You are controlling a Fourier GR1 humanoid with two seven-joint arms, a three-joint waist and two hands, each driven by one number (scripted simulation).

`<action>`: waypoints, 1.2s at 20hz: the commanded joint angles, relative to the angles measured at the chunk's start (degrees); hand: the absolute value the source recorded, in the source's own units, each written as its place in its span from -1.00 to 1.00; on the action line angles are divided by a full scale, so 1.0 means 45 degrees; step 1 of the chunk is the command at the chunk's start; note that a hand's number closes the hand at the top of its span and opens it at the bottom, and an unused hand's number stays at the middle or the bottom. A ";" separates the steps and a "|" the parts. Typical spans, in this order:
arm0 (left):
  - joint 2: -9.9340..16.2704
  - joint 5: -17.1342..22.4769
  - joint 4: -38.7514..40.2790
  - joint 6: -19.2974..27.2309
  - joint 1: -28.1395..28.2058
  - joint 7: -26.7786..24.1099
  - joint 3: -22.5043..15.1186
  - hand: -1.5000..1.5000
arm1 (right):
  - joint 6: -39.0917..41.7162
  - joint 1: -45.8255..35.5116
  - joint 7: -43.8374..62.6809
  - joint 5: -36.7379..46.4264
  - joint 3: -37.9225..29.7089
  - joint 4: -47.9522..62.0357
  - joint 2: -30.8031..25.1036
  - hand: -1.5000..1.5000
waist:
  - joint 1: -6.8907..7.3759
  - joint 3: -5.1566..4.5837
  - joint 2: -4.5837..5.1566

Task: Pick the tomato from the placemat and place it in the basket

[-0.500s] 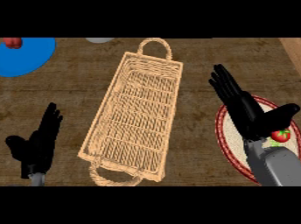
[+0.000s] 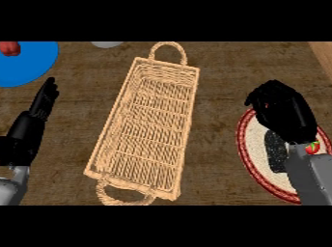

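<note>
Right robot hand [image 2: 283,112] has curled its fingers downward over the placemat [image 2: 253,140] since the earlier frame, when they were spread; it holds nothing. Tomato [image 2: 312,147] sits on the placemat's right part, beside the grey forearm, not grasped. Left robot hand [image 2: 28,130] rests open, fingers up, near the left edge. Wicker basket [image 2: 149,126] lies mid-desk [image 2: 226,62], bare wood on both sides. Blue plate [image 2: 22,65] top left with a red object [image 2: 10,48] on its rim.

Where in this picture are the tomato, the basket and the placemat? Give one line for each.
tomato [image 2: 312,147], head view: on its red skin beside the right forearm.
basket [image 2: 117,125], head view: on its left long rim.
placemat [image 2: 253,144], head view: on its pale woven left part inside the red border.
</note>
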 commanded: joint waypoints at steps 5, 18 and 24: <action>0.0751 -0.0196 0.0216 -0.1215 -0.0708 -0.0061 0.0379 0.00 | -0.4390 -0.0803 0.0594 0.4151 0.1095 -0.0646 0.0233 -1.00 | 0.0062 -0.0131 -0.0024; 0.0391 -0.0479 0.0277 -0.1066 -0.0893 0.0080 0.0063 0.00 | 0.2972 -0.3299 0.7235 0.7174 0.3032 -0.0173 -0.8706 -1.00 | 0.0122 -0.0219 -0.0029; 0.0272 -0.0453 0.0263 -0.1072 -0.1324 0.0294 0.0357 0.00 | 0.7690 -0.4724 0.8814 0.4716 0.3018 0.0281 -0.9634 -1.00 | 0.0305 -0.0130 0.0053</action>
